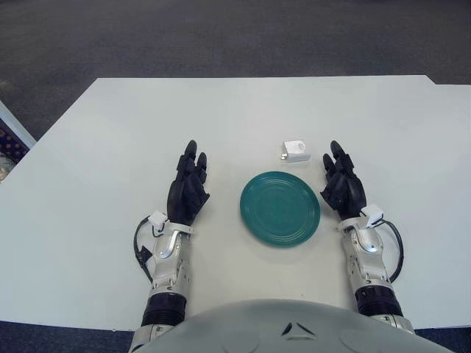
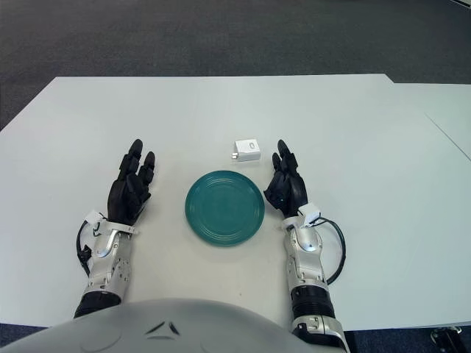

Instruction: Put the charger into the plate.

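Note:
A small white charger (image 1: 294,151) lies on the white table (image 1: 132,132), just beyond the far right rim of a round teal plate (image 1: 280,208). The plate holds nothing. My right hand (image 1: 342,184) shows just right of the plate, fingers stretched out flat and holding nothing, its fingertips (image 1: 335,151) a short way right of the charger. Left of the plate my left hand (image 1: 189,187) shows with its fingers likewise extended and holding nothing.
The table's far edge (image 1: 257,77) borders dark carpet. A second table surface (image 2: 449,110) adjoins on the right. At the far left edge a patterned object (image 1: 9,147) sits beside the table.

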`<state>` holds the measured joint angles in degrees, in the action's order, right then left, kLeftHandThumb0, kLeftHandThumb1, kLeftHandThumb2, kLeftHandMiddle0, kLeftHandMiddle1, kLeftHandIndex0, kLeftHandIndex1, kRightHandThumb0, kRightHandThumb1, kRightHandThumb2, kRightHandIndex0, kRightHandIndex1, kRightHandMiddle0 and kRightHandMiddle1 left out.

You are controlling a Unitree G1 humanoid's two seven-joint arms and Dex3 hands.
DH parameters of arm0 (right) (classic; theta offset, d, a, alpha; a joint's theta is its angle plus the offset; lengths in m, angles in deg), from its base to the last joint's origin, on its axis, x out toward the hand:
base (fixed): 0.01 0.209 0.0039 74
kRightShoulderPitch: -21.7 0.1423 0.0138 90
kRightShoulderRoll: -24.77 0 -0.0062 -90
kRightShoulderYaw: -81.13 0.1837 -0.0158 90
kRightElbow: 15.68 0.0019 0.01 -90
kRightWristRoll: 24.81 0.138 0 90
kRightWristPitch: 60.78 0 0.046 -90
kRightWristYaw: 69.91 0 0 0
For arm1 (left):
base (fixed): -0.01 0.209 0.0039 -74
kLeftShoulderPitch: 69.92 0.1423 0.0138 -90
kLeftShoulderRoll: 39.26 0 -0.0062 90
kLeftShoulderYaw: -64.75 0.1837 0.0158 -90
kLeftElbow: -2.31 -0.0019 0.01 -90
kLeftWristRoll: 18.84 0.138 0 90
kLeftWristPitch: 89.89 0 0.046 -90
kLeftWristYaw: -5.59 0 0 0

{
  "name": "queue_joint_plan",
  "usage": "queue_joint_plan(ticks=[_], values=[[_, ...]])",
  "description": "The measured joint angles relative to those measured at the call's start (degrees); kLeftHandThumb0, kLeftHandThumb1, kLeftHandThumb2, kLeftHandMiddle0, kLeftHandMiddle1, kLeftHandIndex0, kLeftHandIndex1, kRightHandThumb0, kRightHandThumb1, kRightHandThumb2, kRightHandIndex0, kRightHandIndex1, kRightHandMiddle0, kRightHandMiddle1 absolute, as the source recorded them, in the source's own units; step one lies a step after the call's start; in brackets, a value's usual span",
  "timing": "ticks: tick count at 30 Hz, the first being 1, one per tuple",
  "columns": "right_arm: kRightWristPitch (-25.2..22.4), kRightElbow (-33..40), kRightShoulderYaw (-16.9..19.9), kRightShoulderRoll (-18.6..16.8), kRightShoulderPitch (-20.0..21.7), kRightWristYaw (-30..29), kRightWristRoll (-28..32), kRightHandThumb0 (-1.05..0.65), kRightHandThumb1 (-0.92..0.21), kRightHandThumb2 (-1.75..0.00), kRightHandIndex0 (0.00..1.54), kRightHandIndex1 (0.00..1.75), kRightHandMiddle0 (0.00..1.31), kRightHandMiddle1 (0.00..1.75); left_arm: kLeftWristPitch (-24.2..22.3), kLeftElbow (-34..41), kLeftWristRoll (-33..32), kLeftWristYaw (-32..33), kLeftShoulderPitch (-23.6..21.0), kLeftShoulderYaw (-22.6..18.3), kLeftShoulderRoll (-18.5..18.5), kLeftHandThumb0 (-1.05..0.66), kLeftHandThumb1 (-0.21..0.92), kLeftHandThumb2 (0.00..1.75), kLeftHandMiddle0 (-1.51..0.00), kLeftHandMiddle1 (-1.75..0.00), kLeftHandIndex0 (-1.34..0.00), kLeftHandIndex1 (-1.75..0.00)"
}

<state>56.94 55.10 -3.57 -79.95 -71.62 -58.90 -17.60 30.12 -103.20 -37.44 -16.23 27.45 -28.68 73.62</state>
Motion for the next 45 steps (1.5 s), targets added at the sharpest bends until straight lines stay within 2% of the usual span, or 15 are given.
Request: queue_joint_plan(ticks=[11,27,31,39,45], values=[[-0.19,0.52,-0.29,-0.12,-0.32,-0.25,-0.02,-0.90,-0.92,-1.08,0.06,0.01,0.00,0.14,1.43,-0.15,1.12,-0.02,0.07,0.38,0.00,-1.03,0.92,0.74,0.00,0.00,0.00,-0.15],[-0.05,0.77,-0.29,-0.10,-0.24,-0.84,-0.29,-0.90,-0.92,-1.07,0.04,0.00,0.00,0.13,2.98,-0.90,4.35,1.13,-0.52,0.76,-0.05,-1.03,0.92,0.82,0.00,0.00,0.00,-0.15],[-1.13,2.18,-0.05,0.55,0.43,-2.12,-1.25,-0.87,-0.92,-0.93,0.02,0.00,0.00,0.12,3.31,-1.54,4.54,1.14,-1.13,0.58,-0.05,-1.02,0.92,0.83,0.00,0.00,0.00,-0.16],[-2.55,-2.90,1.42,5.41,7.34,-10.93,-10.43,-0.87,-0.92,-0.69,0.02,0.01,0.01,0.15,3.59,-3.71,4.73,1.14,-3.23,0.01,0.02,-1.02,0.92,0.83,0.00,0.00,0.00,-0.14],[-0.29,-6.12,-0.24,10.46,12.49,-19.11,-21.61,-0.90,-0.92,-0.65,0.08,0.00,0.00,0.28,5.68,-5.34,7.67,1.21,-4.54,0.16,0.05,-1.01,0.92,0.89,0.00,0.00,0.00,-0.11]])
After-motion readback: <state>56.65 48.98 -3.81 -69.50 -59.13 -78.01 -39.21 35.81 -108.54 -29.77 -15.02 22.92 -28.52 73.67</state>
